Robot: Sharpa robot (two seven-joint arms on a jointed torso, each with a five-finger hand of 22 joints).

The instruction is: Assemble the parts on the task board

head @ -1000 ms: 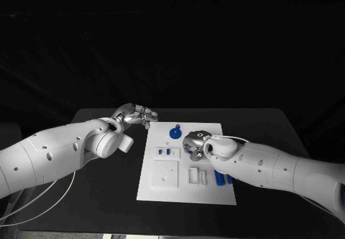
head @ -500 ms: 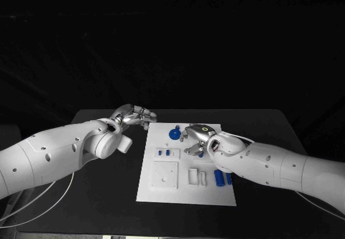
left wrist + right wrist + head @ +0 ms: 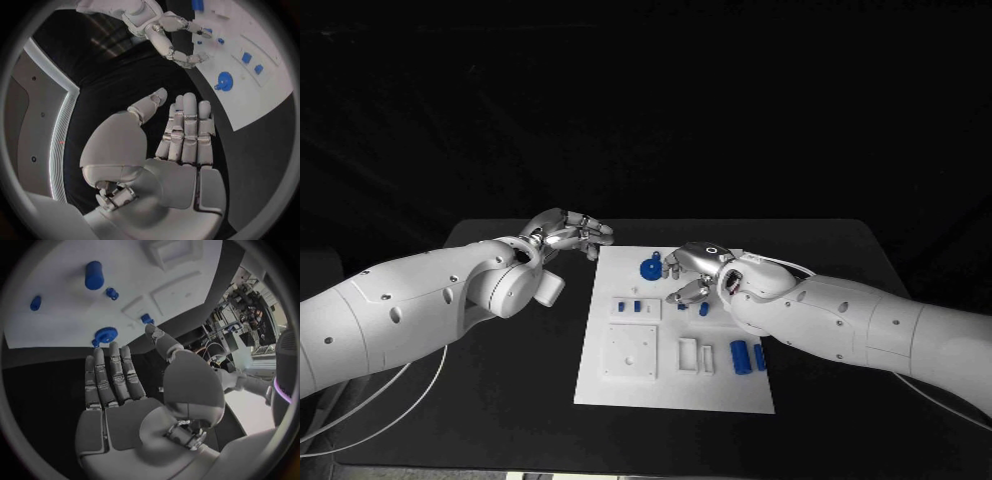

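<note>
The white task board [image 3: 672, 385] lies in the middle of the black table. A blue gear [image 3: 651, 267] stands near its far edge, and two small blue squares [image 3: 630, 305] sit in a white block on its left side. A small blue peg [image 3: 704, 308] lies at mid-board, and two blue cylinders [image 3: 749, 356] lie to the right. My right hand [image 3: 691, 275] hovers over the far half of the board, beside the gear, fingers spread and holding nothing. In the right wrist view the right hand [image 3: 119, 390] shows a bare palm. My left hand [image 3: 568, 232] hangs off the board's far left corner, empty.
White blocks [image 3: 630, 350] with recesses stand on the board's near left part, and a slim white holder [image 3: 688, 353] stands beside them. Bare black table [image 3: 834, 260] lies on both sides of the board. In the left wrist view the gear [image 3: 224, 80] lies ahead of the left hand's fingertips [image 3: 187, 102].
My right hand has risen from the middle of the board and drawn toward its far edge, closing its fingers slightly; the small blue peg now lies uncovered. The left hand has stayed put.
</note>
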